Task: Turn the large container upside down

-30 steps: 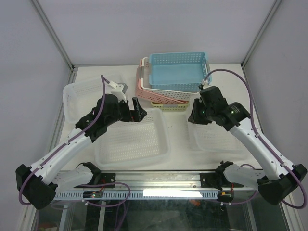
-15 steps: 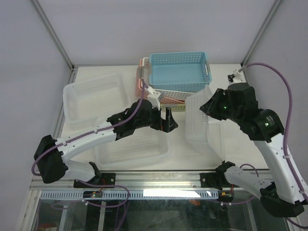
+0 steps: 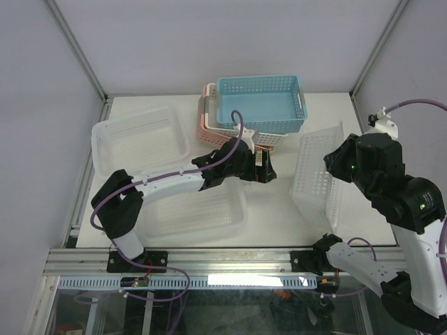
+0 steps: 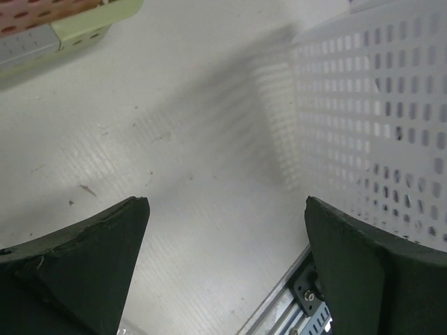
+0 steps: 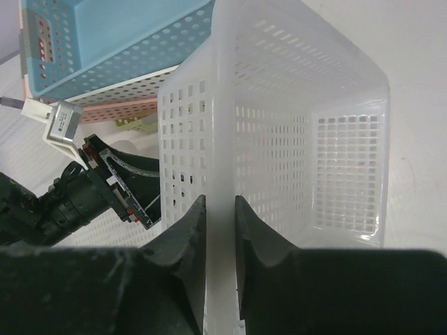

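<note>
The large container (image 3: 316, 174) is a white perforated plastic tub. It is tilted up on its side at the right of the table, its lower edge near the table. My right gripper (image 3: 340, 162) is shut on its upper rim; in the right wrist view the fingers (image 5: 220, 202) clamp the white wall (image 5: 279, 105). My left gripper (image 3: 264, 167) is open and empty, low over the table just left of the container. In the left wrist view its fingers (image 4: 227, 202) frame bare table, with the container's wall (image 4: 377, 118) on the right.
A blue basket (image 3: 260, 105) sits on stacked pink and yellow-green baskets at the back centre. A white tray (image 3: 140, 136) lies at the back left, another (image 3: 195, 209) at the front centre under my left arm. The metal rail (image 3: 209, 262) runs along the front edge.
My right arm has raised the container from flat on the table to standing on its side and drawn it right. My left arm has swung right, from over the front tray to beside the container.
</note>
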Robot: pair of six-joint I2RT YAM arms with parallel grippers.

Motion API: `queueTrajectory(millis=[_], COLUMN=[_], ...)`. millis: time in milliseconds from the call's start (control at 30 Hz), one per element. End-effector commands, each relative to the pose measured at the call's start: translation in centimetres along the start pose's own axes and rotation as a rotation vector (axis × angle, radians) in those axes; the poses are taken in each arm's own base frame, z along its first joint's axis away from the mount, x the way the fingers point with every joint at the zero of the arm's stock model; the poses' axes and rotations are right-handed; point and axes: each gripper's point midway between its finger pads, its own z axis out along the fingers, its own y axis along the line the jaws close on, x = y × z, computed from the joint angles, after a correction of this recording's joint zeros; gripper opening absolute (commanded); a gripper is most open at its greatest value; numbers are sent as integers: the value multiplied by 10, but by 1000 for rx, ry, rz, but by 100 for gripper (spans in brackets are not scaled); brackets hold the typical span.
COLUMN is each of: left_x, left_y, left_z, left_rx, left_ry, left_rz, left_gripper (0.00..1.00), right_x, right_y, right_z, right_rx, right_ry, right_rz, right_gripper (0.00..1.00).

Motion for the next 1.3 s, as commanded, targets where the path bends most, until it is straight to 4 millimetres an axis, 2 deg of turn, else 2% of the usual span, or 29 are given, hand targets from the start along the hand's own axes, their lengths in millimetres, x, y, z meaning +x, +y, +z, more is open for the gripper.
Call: queueTrajectory(millis=[0,133,233,367,567,633,833,967,1067,1133,1267], left_x=[-10,-2,6,7,4,-6,-54,-72,-84,-92,-106], left_y=[-9,11,35,59,109,108,73,74,69,64,50], left_z=[1,-19,-37,-68,-119,-136,-184,-207,-219,-227,-237], left_rx=[6,-57,-149,-218,-361,-355,-303,-344,-343,-337,-300], left_ry=[-30,-44,-31,-71,-101,-136,-278,-318,-346,-372,-402], left_rz=[9,16,13,6,-46,-47,-21,-26,-26,-25,-11], left_gripper=[99,99,99,99,99,99,99,99,99,99,99], right_x=[-30,-26,-22,-14,-3,3,12,14,6,-1,-13], right_y=[-7,3,13,39,84,96,142,169,187,192,197], right_z=[-12,-8,0,9,13,13,2,-3,-10,-10,-19], right_rx=[23,-33,-66,-176,-373,-429,-699,-851,-966,-1002,-1043], right_ry=[-131,-123,-101,-61,21,57,131,200,229,199,221], right_rz=[9,10,13,38,122,149,315,439,547,544,679], right_gripper=[0,0,0,0,0,0,0,0,0,0,0])
